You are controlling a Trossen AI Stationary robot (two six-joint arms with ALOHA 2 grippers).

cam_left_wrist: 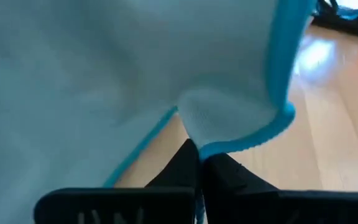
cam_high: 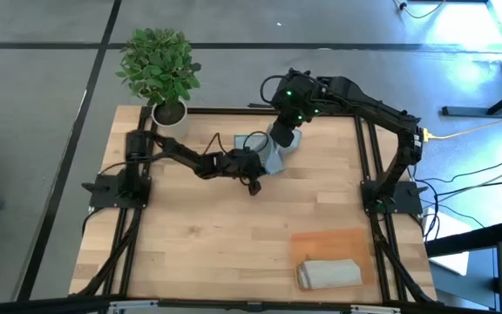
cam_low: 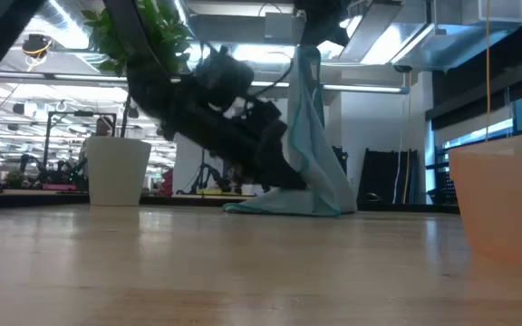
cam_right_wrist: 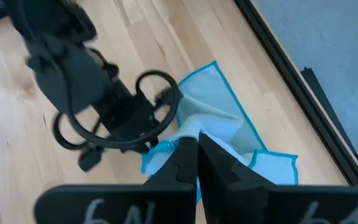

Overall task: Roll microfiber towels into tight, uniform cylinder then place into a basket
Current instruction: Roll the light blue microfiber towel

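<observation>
We see the pale wood desk (cam_high: 234,235) first, framed by dark rails, with both arms reaching toward its far middle. Next in size is the potted plant (cam_high: 159,65), standing in a white pot at the desk's far left corner. The basket (cam_high: 334,242), a flat orange-brown rectangle, sits near the front right of the desk; in the low view its pale wall (cam_low: 506,204) shows at the right edge. A light grey-beige towel (cam_high: 329,273), already rolled into a stubby cylinder, lies at the basket's front edge.

The pale blue-grey towel (cam_high: 273,157) with its bright blue hem is at the far middle of the desk, between the two arms. In the low view we see it hanging tall (cam_low: 311,136) from above, with its lower end spread on the wood. The right claw (cam_right_wrist: 197,146) is clenched on the upper part of this cloth, pinching a fold between its dark fingers. The left claw (cam_left_wrist: 199,163) comes in low from the left, and its fingers are clenched on the towel's blue hemmed edge, the fabric (cam_left_wrist: 135,68) filling most of its wrist view.
</observation>
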